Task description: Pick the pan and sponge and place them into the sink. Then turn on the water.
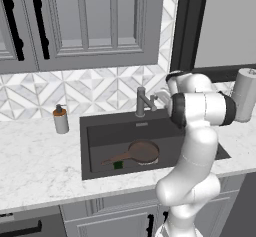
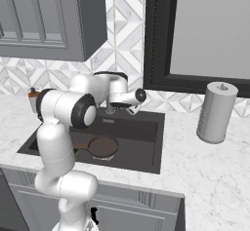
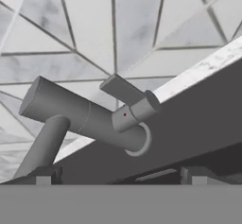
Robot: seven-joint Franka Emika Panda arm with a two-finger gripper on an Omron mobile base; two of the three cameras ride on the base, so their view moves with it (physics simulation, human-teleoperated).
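The dark-brown pan (image 1: pixel 143 152) lies in the dark-grey sink (image 1: pixel 87 131), its handle pointing left. The small green sponge (image 1: pixel 118 165) sits beside that handle on the basin floor. From the right base view, the pan (image 2: pixel 101 147) lies in the sink (image 2: pixel 155 142), behind my arm. My gripper (image 1: pixel 159 99) hovers just right of the grey faucet (image 1: pixel 141 101), at its height. In the hand view the faucet (image 3: pixel 80 114) and its lever (image 3: pixel 124 90) are close ahead. My gripper (image 3: pixel 120 176) is open, its fingertips (image 3: pixel 45 176) wide apart and holding nothing. The water is out of view.
A soap dispenser (image 1: pixel 60 119) stands on the marble counter left of the sink. A paper towel roll (image 2: pixel 216 112) stands to the right. Upper cabinets (image 1: pixel 80 21) hang over the tiled backsplash, and a dark-framed window (image 2: pixel 205 30) is at the right.
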